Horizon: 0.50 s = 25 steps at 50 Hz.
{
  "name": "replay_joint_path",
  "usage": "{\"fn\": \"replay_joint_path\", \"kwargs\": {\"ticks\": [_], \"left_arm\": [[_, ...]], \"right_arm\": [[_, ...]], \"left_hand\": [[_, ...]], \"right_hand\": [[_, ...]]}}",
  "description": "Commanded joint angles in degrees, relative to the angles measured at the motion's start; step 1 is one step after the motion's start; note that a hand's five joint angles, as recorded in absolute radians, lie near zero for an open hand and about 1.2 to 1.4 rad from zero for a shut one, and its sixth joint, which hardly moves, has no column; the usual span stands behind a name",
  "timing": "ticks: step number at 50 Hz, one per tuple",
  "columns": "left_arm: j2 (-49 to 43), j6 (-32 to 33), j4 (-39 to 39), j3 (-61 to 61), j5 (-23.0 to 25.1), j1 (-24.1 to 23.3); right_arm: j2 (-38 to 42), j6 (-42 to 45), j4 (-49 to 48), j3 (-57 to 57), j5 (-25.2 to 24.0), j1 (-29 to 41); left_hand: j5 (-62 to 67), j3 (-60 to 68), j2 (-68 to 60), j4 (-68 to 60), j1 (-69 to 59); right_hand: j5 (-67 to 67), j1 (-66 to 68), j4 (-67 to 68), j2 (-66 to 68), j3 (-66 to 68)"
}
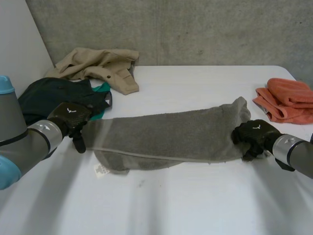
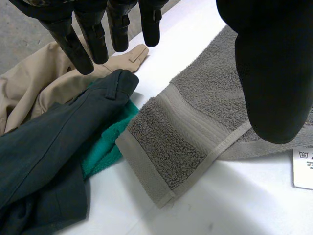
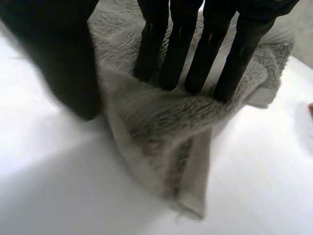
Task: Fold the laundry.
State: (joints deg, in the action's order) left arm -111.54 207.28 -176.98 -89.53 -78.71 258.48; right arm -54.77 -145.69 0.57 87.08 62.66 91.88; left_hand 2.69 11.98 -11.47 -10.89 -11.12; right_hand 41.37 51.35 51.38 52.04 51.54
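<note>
Left hand [image 1: 71, 116] over towel [image 1: 166, 137] end, right hand [image 1: 252, 133] pinching other end

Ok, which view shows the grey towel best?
The head view: the grey towel lies whole across the table, left hand and right hand at its ends. The left wrist view shows its hemmed corner and label; the right wrist view its other end, bunched in the right hand.

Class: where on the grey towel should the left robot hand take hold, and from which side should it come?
Grip the hemmed corner of the grey towel, which lies below the open left robot hand. Probably come in from the towel's short end, thumb sliding under the hem: that corner lies flat on bare table, just clear of the dark garment.
</note>
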Motion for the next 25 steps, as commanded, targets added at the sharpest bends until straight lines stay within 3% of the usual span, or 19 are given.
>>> {"fn": "replay_joint_path", "kwargs": {"ticks": [1, 7, 12, 17, 25], "left_arm": [[0.18, -0.12, -0.03, -0.21, -0.03, 0.18], [0.01, -0.03, 0.06, -0.21, -0.12, 0.00], [-0.69, 0.23, 0.06, -0.21, -0.12, -0.44], [-3.85, 0.40, -0.03, 0.49, -0.21, -1.31], [-9.65, 0.76, -0.03, 3.66, -0.65, -3.07]], "right_arm": [[0.20, -1.70, -5.84, -0.16, 1.41, 0.58], [-4.54, -5.83, -4.88, 0.02, 2.20, 2.95], [-14.90, -9.87, -0.84, -1.21, 2.11, 5.24], [-26.14, -16.01, 4.42, -5.94, 2.02, 7.96], [-34.17, -27.10, 12.17, -15.27, 2.20, 10.16]], "left_hand": [[-2.31, -1.60, 1.09, 0.51, 0.74], [-2.31, -1.60, 1.09, 0.51, 0.74], [-2.31, -1.60, 1.09, 0.51, 0.74], [-2.31, -1.60, 1.09, 0.51, 0.74], [-1.98, -1.26, 0.75, 0.18, 0.41]], "right_hand": [[28.63, 28.65, 28.62, 27.96, 28.46], [28.63, 28.65, 28.62, 27.96, 28.46], [28.63, 28.65, 28.62, 27.96, 28.46], [28.63, 28.65, 28.62, 27.96, 28.46], [28.63, 28.65, 28.62, 27.96, 28.46]]}}
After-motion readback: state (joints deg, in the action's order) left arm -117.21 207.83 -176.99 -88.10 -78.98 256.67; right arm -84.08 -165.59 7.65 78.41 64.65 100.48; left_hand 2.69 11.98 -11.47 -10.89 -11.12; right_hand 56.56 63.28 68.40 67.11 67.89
